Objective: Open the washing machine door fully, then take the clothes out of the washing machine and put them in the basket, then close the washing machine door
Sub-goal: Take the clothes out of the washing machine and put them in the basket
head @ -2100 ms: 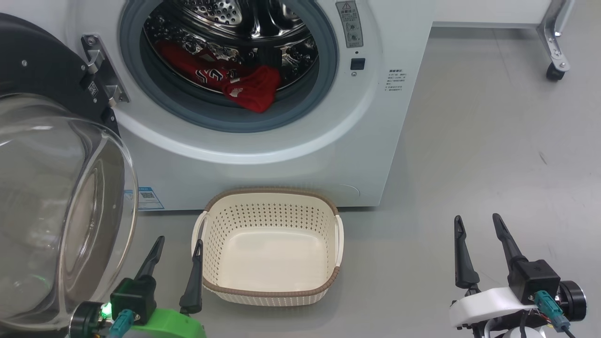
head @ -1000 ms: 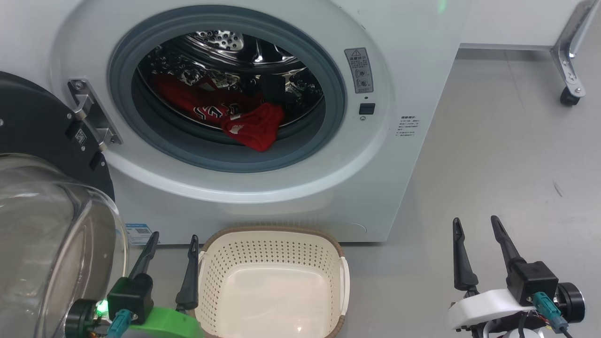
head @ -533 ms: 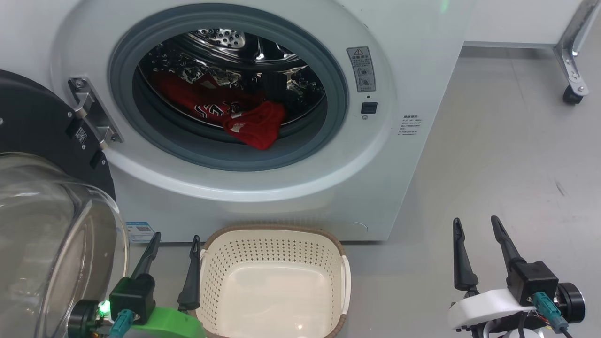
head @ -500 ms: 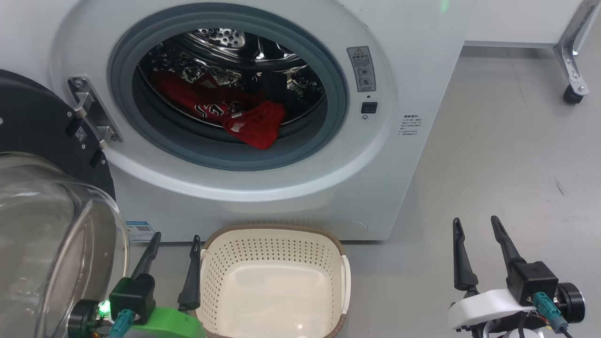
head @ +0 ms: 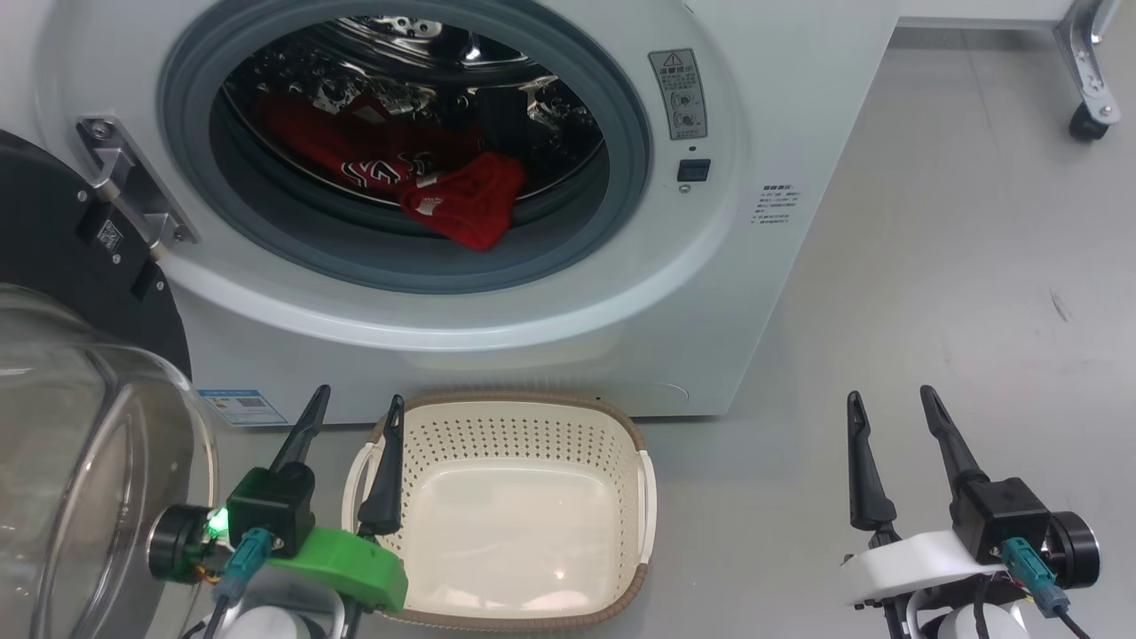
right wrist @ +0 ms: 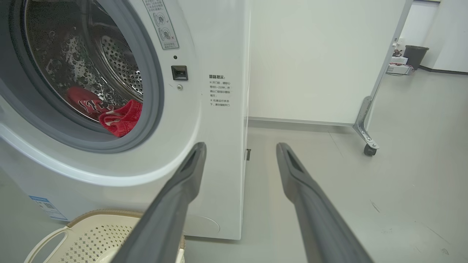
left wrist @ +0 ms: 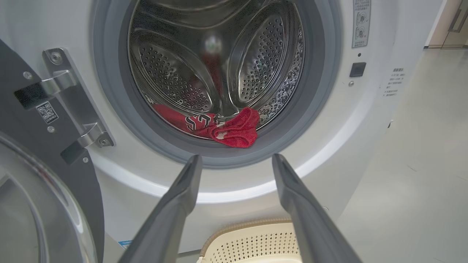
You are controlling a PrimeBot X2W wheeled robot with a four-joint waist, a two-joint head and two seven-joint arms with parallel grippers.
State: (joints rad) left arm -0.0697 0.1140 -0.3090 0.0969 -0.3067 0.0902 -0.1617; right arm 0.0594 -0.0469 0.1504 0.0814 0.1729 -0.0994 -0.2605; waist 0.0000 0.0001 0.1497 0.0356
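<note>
The white washing machine [head: 763,106] has its black door [head: 53,257] swung wide to the left, the glass bowl window [head: 80,461] bulging at lower left. Red clothes [head: 461,204] lie at the front of the steel drum, one fold over the grey gasket; they also show in the left wrist view [left wrist: 234,128] and the right wrist view [right wrist: 120,117]. The cream basket [head: 639,497] sits empty on the floor below the opening. My left gripper [head: 355,404] is open above the basket's left rim. My right gripper [head: 887,398] is open over bare floor to the right.
Grey floor [head: 976,266] stretches right of the machine. A wheeled metal leg [head: 1087,115] of a white panel stands at the far right. The door hinge bracket [head: 124,177] sticks out left of the opening.
The head camera has shifted, so the machine and basket sit differently in view. My left gripper has risen and moved right, over the basket's left rim. The clothes have not moved.
</note>
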